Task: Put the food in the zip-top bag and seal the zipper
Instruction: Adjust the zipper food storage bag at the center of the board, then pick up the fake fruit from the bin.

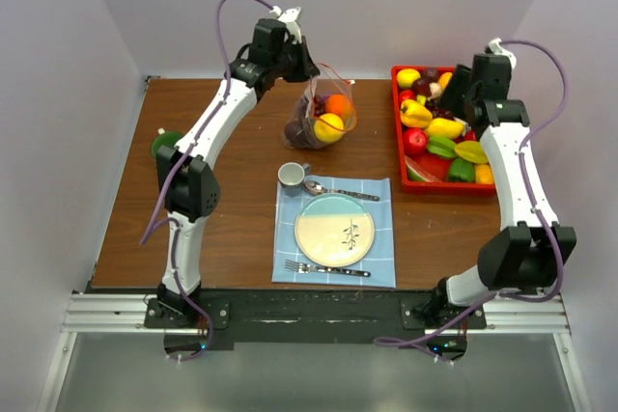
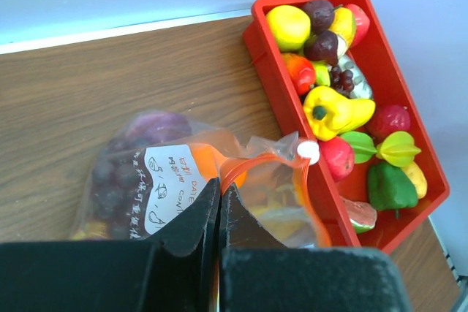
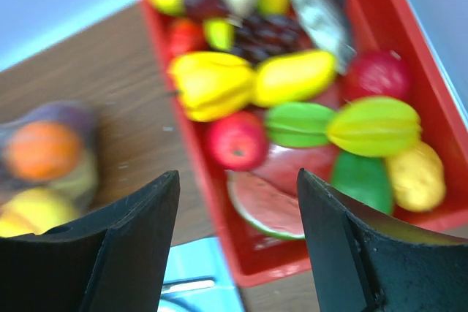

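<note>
Left gripper (image 2: 219, 184) has its fingers pressed together, pinching the top edge of the clear crinkly plastic zip-top bag (image 1: 323, 118) right next to the thin orange-red zipper strip (image 2: 256, 162). The strip bows out in a loop, so the mouth isn't sealed. The bag is by the far edge of the brown wooden table (image 1: 241, 142), roughly mid-width. Inside it are a bunch of glossy purple toy grapes (image 1: 301, 132), a round orange toy fruit (image 1: 338, 103) and a yellow toy piece (image 1: 329, 127).

Right gripper (image 3: 238, 180) is spread wide with nothing in it, hanging over the rigid red plastic tray (image 1: 444, 187) in the far right corner. That tray is piled with glossy toy fruits and vegetables, including a yellow toy bell pepper (image 2: 329, 111).

A round cream plate (image 1: 333, 231) sits on a pale blue checked cloth (image 1: 381, 267) at the near edge, centre.
</note>
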### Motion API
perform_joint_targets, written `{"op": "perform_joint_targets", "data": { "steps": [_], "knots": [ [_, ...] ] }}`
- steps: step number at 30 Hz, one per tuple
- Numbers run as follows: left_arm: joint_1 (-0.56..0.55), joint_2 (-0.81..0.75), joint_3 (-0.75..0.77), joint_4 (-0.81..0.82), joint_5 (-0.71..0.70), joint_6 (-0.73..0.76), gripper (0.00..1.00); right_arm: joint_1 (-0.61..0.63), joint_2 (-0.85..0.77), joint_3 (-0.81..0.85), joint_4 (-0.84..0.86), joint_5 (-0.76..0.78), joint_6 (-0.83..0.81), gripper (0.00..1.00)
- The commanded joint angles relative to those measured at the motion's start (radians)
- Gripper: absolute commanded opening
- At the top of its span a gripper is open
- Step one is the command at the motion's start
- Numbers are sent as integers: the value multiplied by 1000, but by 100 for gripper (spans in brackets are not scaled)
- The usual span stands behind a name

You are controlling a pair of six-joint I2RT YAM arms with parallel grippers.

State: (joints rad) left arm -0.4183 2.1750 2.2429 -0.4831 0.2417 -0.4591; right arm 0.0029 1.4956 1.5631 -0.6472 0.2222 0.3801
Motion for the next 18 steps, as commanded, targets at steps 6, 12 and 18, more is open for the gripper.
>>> {"op": "perform_joint_targets", "data": {
  "steps": [6,12,18],
  "knots": [
    [15,-24,4,141,73,-32,0,-207,87,-161,41,-38,94,70],
    [24,-20,4,153,97,-47,0,-207,69,-274,21,97,169,73],
    [24,-27,-15,167,105,-50,0,-205,144,-307,17,83,210,77]
  ]
}}
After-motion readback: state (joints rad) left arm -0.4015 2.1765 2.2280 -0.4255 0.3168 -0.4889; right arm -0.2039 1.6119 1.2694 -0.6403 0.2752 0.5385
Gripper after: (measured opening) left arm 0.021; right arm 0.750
